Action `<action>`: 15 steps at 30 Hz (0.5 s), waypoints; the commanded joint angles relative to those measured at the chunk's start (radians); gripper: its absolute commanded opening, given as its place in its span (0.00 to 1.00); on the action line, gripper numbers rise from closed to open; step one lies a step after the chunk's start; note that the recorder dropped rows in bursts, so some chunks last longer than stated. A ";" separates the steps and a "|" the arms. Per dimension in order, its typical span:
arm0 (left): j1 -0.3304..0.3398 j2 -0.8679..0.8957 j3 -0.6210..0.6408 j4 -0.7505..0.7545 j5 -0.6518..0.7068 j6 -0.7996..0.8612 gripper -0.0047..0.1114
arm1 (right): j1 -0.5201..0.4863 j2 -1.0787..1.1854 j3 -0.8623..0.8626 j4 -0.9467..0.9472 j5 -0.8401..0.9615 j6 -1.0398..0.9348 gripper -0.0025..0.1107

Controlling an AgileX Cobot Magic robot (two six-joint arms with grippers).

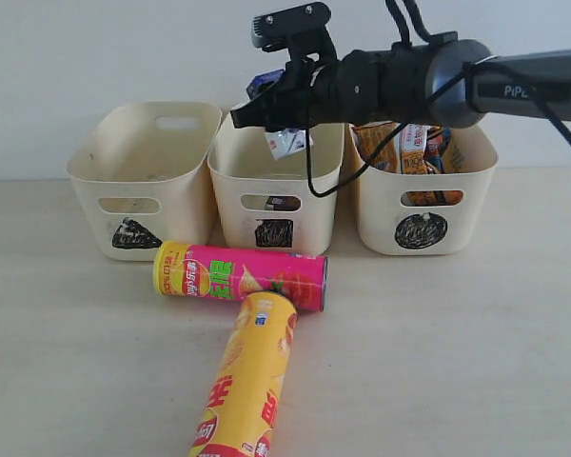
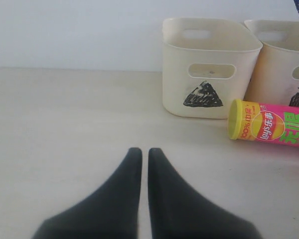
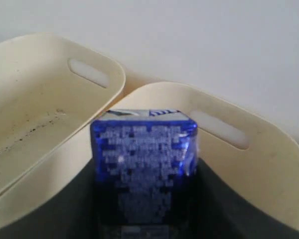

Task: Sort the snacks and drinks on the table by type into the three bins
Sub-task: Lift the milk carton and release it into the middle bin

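My right gripper [image 1: 257, 112] reaches across over the square bin [image 1: 276, 233], shut on the blue-white carton [image 1: 290, 143]. In the right wrist view the carton [image 3: 142, 154] sits between the dark fingers of that gripper [image 3: 144, 199], above the square bin's rim [image 3: 249, 164]. A dark carton [image 1: 283, 202] shows through that bin's handle cutout. The pink tube [image 1: 243, 276] and yellow tube [image 1: 247, 381] lie on the table [image 1: 476, 362] in front of the bins. My left gripper [image 2: 145, 154] is shut and empty, well above the table, apart from the pink tube [image 2: 274, 124].
The triangle bin [image 1: 143, 181] stands at the left and looks empty inside. The circle bin [image 1: 423, 190] at the right holds crinkly bags [image 1: 400, 148]. The yellow tube's end touches the pink tube's side. A pale wall runs behind the bins.
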 commanded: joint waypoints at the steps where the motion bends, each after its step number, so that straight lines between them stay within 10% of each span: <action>1: 0.005 -0.004 -0.004 -0.001 -0.008 -0.005 0.07 | -0.018 0.015 -0.004 0.001 -0.088 0.016 0.02; 8: 0.005 -0.004 -0.004 -0.001 -0.008 -0.005 0.07 | -0.027 0.032 -0.004 0.001 -0.122 0.016 0.05; 15: 0.005 -0.004 -0.004 -0.001 -0.009 -0.005 0.07 | -0.039 0.032 -0.004 0.001 -0.103 0.016 0.46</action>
